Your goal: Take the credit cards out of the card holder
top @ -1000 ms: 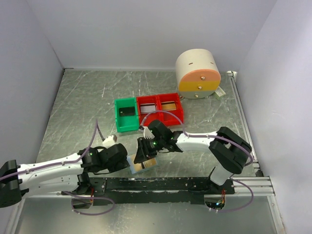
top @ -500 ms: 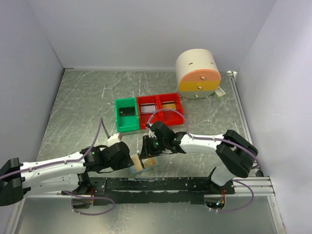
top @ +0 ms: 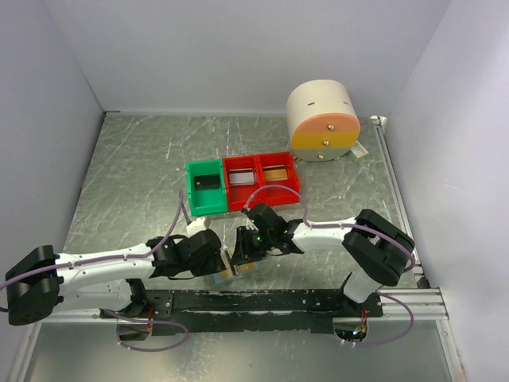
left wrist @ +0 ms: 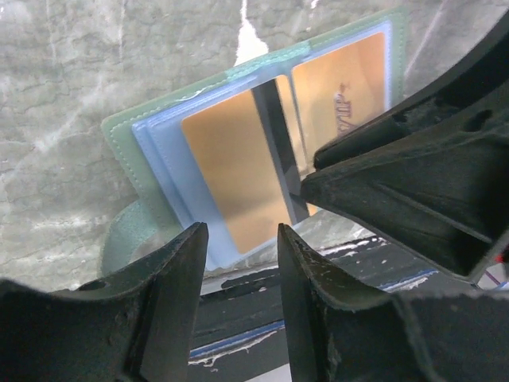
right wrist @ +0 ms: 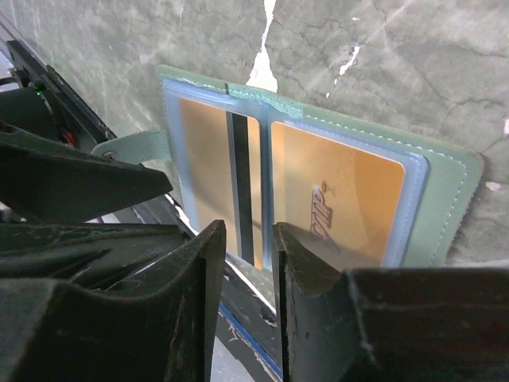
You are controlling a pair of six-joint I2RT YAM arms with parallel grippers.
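Note:
The card holder lies open and flat near the table's front edge, pale blue pockets on a green backing. It also shows in the left wrist view and the right wrist view. Each pocket holds a gold credit card: one with a black stripe, one marked VIP; the left wrist view shows the same two cards. My left gripper is open and empty, low at the holder's near edge. My right gripper has a narrow gap, hovering over the holder's near edge between the cards.
A green bin and two red bins stand behind the holder. A round cream drawer unit is at the back right. A black rail runs along the front edge just below the holder.
My left gripper has moved right up to the holder. My right gripper has shifted slightly right and lower over it. The holder now sits between both grippers, largely covered from above.

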